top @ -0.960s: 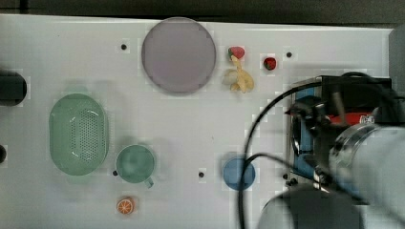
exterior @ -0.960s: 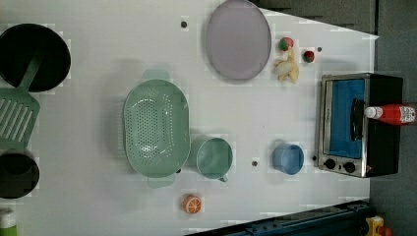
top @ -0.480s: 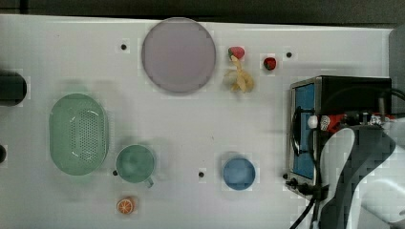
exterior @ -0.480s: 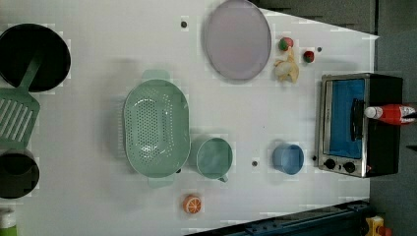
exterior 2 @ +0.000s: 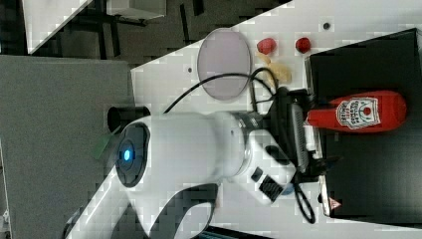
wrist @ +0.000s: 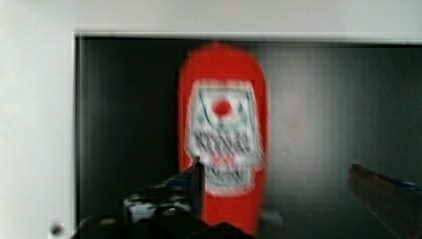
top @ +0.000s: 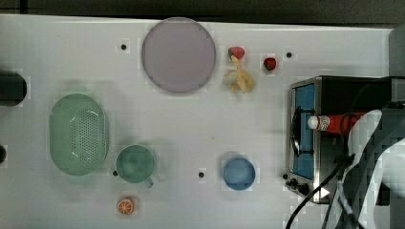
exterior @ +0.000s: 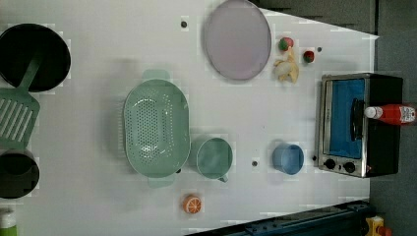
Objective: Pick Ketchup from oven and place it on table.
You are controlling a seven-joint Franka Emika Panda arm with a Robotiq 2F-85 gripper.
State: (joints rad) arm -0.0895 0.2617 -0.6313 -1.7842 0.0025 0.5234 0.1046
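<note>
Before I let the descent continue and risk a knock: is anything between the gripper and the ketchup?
Nothing visible. The ketchup lies bare on the oven's black top, and the open gripper hangs right over it.

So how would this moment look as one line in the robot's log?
stage: approach | gripper: open, above bottle, holding nothing | ketchup: lying on top of oven | table: bottle not placed yet

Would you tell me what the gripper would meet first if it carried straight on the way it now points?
Most likely the ketchup, lying on top of the oven: the open gripper points at it, though depth is unclear.
</note>
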